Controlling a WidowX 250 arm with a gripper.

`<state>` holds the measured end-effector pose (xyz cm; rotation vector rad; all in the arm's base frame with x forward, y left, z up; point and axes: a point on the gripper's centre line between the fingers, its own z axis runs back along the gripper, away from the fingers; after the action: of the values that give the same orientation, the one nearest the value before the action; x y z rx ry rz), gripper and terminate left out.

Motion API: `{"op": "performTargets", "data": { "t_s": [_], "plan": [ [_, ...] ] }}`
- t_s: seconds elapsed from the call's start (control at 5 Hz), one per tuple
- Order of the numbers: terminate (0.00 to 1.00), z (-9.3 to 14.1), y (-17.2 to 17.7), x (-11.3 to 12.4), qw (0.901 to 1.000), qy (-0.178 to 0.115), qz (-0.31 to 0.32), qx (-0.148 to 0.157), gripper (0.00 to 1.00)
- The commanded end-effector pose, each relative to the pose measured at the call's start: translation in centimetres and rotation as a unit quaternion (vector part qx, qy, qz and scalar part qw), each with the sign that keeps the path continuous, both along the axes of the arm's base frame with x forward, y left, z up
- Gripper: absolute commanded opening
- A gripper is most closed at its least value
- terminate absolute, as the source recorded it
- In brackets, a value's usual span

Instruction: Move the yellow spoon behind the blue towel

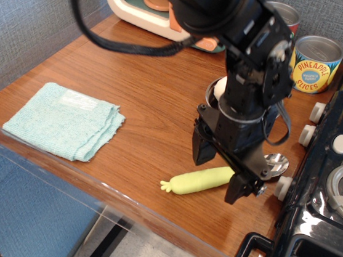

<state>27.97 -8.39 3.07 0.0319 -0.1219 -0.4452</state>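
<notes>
The yellow spoon (198,180) lies on the wooden counter near its front edge, knobbly tip to the left; its silver bowl (277,160) points right and is partly hidden by the arm. My gripper (220,171) is open and hangs right over the spoon's handle, one finger (201,149) behind it and one finger (240,187) in front, at its right half. I cannot tell if the fingers touch it. The blue towel (64,120) lies folded at the left of the counter, far from the gripper.
A steel pot (211,94), mostly hidden by the arm, sits behind the gripper. A pineapple can (314,64) stands at the back right, a toy microwave (150,3) at the back. A black toy stove (332,184) borders the right edge.
</notes>
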Motion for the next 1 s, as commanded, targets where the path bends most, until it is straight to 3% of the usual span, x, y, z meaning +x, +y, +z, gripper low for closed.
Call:
{"op": "performTargets", "data": {
  "t_s": [0.0,0.2,0.4,0.6,0.8],
  "plan": [
    [0.0,-1.8,1.1,0.3,0.9993,0.022,0.028,0.014,1.0],
    [0.0,-2.6,1.4,0.3,0.9984,0.037,0.043,0.009,1.0],
    [0.0,-2.5,1.2,0.2,0.9983,0.036,0.045,0.006,0.0],
    [0.0,-0.6,1.0,-0.1,0.9989,0.019,0.04,-0.012,0.0],
    [0.0,4.3,1.5,-0.8,0.9977,-0.017,0.042,-0.051,0.0]
  ]
}}
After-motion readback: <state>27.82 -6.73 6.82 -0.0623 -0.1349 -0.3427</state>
